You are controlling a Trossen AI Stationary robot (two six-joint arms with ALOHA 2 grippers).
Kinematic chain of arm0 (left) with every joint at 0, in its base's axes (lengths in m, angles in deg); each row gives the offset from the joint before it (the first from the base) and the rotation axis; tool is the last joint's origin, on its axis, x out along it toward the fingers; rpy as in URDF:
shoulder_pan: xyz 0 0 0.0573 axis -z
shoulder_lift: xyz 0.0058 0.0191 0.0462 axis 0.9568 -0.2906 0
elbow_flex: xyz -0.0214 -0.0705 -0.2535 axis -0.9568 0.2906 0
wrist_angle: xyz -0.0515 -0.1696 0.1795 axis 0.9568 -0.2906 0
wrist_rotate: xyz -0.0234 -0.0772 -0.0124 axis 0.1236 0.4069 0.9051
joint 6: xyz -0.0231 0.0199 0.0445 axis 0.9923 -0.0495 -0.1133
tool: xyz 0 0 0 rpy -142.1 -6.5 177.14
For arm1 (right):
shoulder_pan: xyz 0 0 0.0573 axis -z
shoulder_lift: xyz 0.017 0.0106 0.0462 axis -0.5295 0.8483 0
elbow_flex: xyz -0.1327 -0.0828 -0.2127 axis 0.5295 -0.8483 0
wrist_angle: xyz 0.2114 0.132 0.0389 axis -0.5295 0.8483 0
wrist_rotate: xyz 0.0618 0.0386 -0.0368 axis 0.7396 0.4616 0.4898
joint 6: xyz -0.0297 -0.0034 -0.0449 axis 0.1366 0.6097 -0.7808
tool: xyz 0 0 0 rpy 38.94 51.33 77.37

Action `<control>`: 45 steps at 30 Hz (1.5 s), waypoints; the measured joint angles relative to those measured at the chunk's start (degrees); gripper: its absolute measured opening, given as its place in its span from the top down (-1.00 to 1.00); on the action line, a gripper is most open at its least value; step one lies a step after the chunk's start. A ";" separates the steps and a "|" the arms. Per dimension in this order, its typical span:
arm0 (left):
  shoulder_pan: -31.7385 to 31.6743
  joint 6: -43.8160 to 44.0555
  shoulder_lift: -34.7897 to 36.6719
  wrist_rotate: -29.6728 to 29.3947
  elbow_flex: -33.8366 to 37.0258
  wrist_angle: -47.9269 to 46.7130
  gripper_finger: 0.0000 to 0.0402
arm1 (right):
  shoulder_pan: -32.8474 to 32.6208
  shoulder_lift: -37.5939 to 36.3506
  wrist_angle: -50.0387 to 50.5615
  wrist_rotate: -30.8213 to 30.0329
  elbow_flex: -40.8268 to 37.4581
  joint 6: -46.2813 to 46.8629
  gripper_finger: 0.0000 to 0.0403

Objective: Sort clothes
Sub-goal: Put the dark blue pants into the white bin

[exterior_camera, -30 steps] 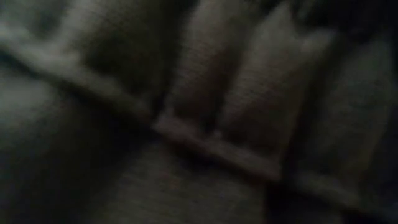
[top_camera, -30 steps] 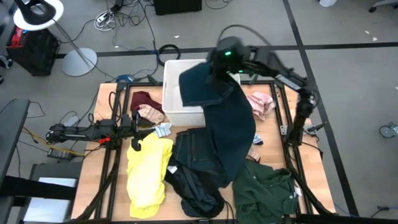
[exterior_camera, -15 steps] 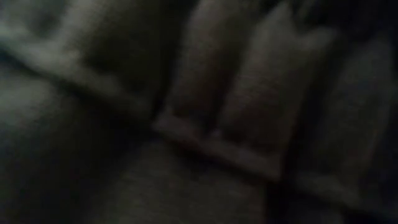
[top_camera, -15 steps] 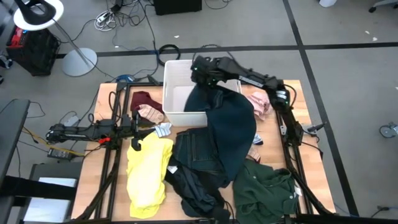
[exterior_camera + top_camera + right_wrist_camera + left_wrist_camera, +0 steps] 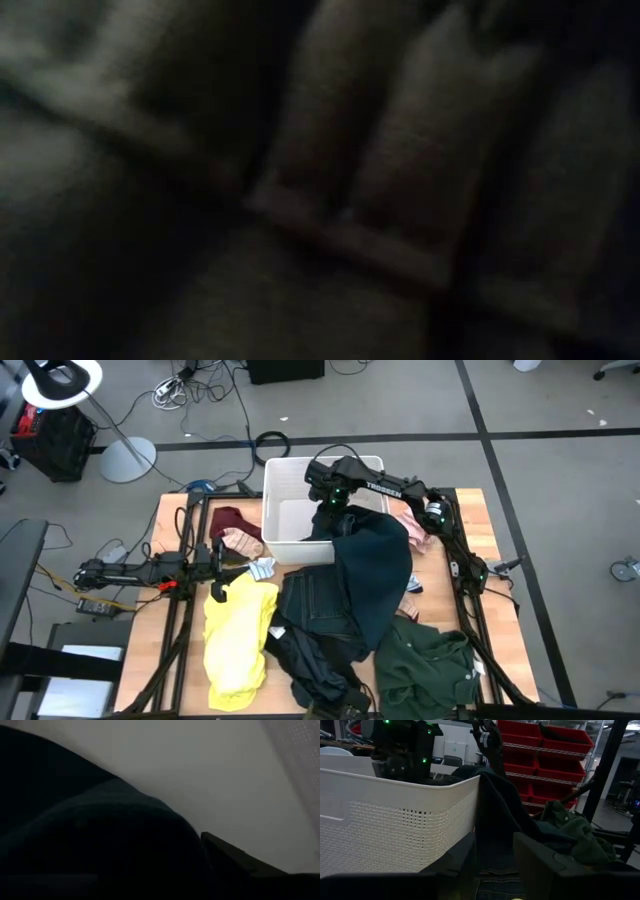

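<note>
Right gripper: inside the white bin, at 12 o'clock of the table; fingers opening.
Dark top: draped over the bin's front wall, trailing toward 6 o'clock.
Left gripper: spread, empty, above the yellow shirt, 9 o'clock.

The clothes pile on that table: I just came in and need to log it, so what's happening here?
The robot is sorting clothes. Its right gripper is down in the white bin, with a dark navy garment draped over the bin's rim and trailing across the pile. The left gripper waits open near the yellow shirt. A dark green top, black pieces, a maroon piece and pink pieces remain on the table.
</note>
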 joint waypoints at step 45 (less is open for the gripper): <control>0.00 0.00 0.00 0.00 -0.01 -0.02 0.32 | -25.62 -33.23 6.20 4.86 0.04 -2.25 -0.16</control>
